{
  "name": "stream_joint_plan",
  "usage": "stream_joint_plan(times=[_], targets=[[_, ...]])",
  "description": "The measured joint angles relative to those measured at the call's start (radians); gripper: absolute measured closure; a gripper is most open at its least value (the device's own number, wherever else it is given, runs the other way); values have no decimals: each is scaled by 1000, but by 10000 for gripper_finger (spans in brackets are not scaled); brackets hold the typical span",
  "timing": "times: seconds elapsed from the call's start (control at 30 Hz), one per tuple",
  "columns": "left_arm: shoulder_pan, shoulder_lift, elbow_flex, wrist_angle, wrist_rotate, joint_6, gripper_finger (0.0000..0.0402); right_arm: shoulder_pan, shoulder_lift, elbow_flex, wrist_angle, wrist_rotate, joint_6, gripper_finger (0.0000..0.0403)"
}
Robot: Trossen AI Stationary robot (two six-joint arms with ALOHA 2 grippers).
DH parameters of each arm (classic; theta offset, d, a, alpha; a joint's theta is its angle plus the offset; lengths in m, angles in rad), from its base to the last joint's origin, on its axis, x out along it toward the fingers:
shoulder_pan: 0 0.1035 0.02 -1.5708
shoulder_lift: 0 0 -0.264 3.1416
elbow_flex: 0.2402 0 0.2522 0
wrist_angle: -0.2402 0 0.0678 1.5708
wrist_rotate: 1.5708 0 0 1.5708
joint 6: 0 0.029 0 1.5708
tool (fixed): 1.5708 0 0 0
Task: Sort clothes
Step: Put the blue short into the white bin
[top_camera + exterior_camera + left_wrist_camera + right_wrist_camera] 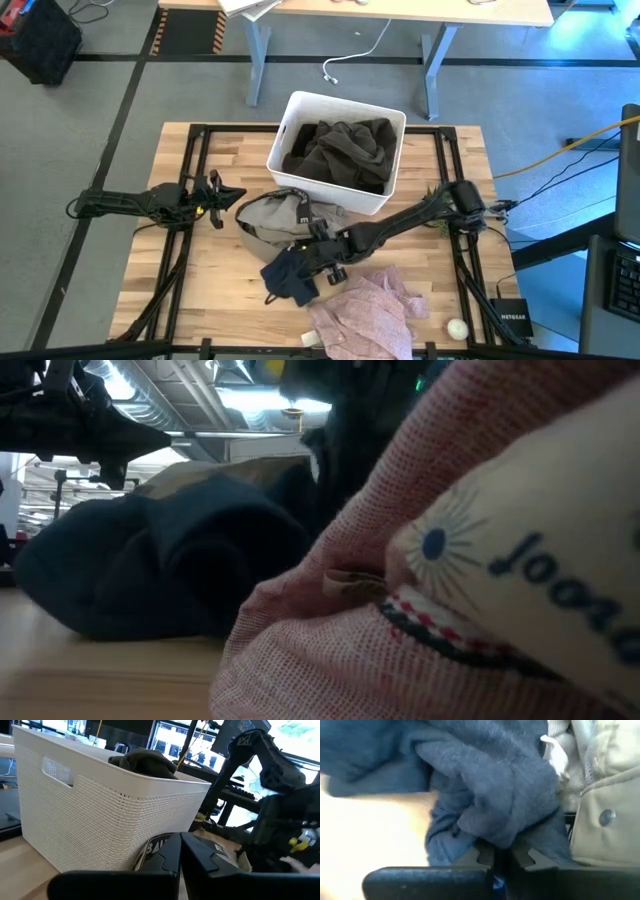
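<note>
A small dark navy garment lies bunched on the wooden table, near the middle; it also shows in the low view. My right gripper is shut on it. A grey-beige garment lies in a heap against the white bin's near wall. A pale pink garment lies at the table's near edge. Dark olive and black clothes fill the bin. My left gripper is shut and empty, just left of the grey-beige garment. My right gripper pinches a bunched fold of the navy garment between its two fingers, on the side next to the grey-beige garment. The fingers come low, slanting from the table's right. The rest of the garment lies slack on the table.
A small white round thing and a black box sit at the near right corner. The pink garment fills most of the low view. Bare wood shows at the table's left side.
</note>
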Motion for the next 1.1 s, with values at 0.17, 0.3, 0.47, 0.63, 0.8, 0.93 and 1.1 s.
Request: stream_joint_plan(times=[0.17, 0.3, 0.47, 0.63, 0.8, 0.93, 1.1], targets=[[0, 0, 0, 6, -3, 0, 398, 22, -85, 0, -14, -6, 26, 372], [0, 0, 0, 0, -3, -7, 398, 37, -150, 0, -23, -5, 30, 393], [0, 0, 0, 0, -3, -7, 398, 55, -211, 0, -20, 29, 33, 381], [0, 0, 0, 0, -3, -6, 398, 58, -290, 0, -15, 31, 33, 394], [0, 0, 0, 0, -4, -3, 398, 46, -395, 1, 3, 99, 22, 389], [0, 0, 0, 0, -4, -3, 398, 19, -505, 1, 42, 152, -6, 389], [0, 0, 0, 0, -4, -7, 398, -47, -611, 2, 83, 202, -50, 394]])
